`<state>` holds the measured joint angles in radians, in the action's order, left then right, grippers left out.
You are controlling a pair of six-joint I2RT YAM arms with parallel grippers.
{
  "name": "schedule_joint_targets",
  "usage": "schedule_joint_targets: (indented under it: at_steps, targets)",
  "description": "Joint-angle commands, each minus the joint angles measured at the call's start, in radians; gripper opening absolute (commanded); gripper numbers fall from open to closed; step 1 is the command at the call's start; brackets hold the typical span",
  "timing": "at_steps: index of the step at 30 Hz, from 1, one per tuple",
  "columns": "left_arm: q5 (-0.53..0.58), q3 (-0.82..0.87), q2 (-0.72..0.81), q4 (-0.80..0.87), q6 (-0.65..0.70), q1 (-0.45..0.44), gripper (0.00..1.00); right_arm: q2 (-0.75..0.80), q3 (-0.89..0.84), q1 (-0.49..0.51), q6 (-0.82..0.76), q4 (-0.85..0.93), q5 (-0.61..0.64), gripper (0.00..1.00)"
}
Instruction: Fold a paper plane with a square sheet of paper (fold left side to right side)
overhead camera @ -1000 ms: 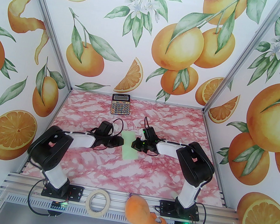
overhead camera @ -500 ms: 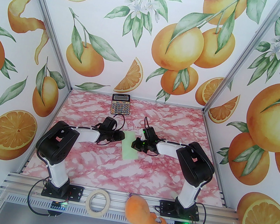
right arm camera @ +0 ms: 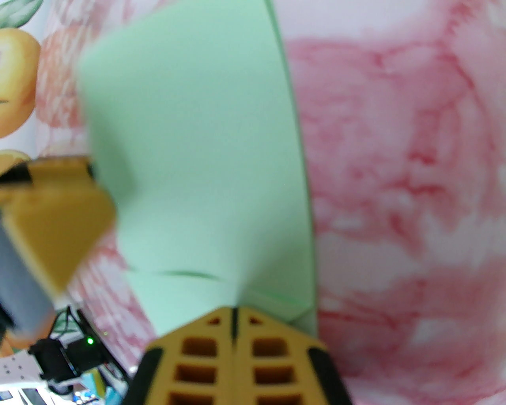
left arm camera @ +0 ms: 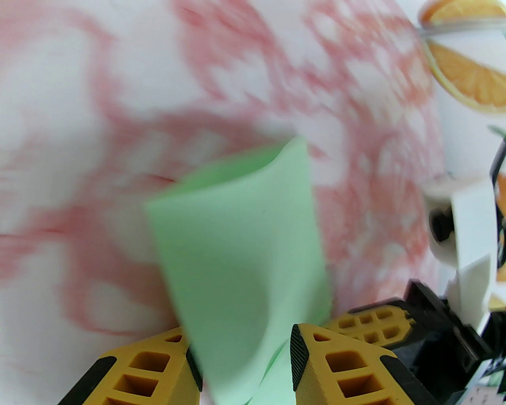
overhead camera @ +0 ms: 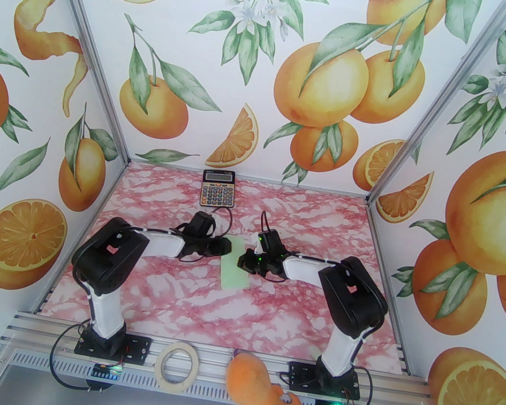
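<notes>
The square sheet of paper (overhead camera: pixel 234 273) lies on the pink marbled table as a narrow pale green strip, doubled over left to right. In the left wrist view its upper layer (left arm camera: pixel 237 245) bulges up and runs between my yellow fingers. My left gripper (overhead camera: pixel 227 246) hangs over the strip's far left corner, and its jaws (left arm camera: pixel 245 369) stand apart around the paper. My right gripper (overhead camera: pixel 241 261) is shut, its tips (right arm camera: pixel 233 312) resting on the sheet (right arm camera: pixel 197 158) at its right edge, where small wrinkles meet.
A black-and-orange calculator (overhead camera: pixel 217 189) lies at the back of the table. A beige tape roll (overhead camera: pixel 179 366) and an orange plush toy (overhead camera: pixel 263 391) sit on the front rail between the arm bases. Printed walls close in both sides and the back.
My left arm has swung forward and to the right, carrying its gripper from the strip's left edge onto its far left corner. The right arm has not moved.
</notes>
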<state>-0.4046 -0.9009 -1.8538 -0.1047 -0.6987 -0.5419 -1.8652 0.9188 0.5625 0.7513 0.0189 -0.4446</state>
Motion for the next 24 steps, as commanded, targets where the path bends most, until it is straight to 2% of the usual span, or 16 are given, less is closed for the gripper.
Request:
schedule_joint_targets:
  at_steps: [1,11,14,17,18,20,22,24]
  targets:
    - [-0.078,0.033,0.011,-0.035,0.019,-0.026,0.42,-0.025,-0.038,0.005,0.0,0.067,0.05,0.0]
    - [-0.082,0.158,0.087,-0.071,0.009,-0.047,0.38,-0.029,-0.034,0.005,0.004,0.062,0.05,0.0]
    - [-0.077,0.169,0.083,-0.078,0.008,-0.05,0.29,-0.022,-0.031,0.005,0.004,0.06,0.046,0.0]
    - [-0.064,0.158,0.083,-0.073,0.007,-0.051,0.13,0.005,-0.028,0.003,0.003,0.061,0.049,0.0]
    - [-0.058,0.151,0.087,-0.063,0.008,-0.052,0.12,0.018,-0.027,0.003,0.002,0.06,0.05,0.0]
    - [-0.047,0.138,0.1,-0.039,0.015,-0.052,0.08,0.052,-0.029,0.0,0.0,0.058,0.057,0.05]
    - [-0.027,0.12,0.12,0.001,0.028,-0.052,0.04,0.092,-0.028,-0.01,0.0,0.06,0.058,0.14]
    - [-0.009,0.1,0.144,0.058,0.042,-0.05,0.01,0.138,-0.028,-0.025,0.0,0.068,0.066,0.15]
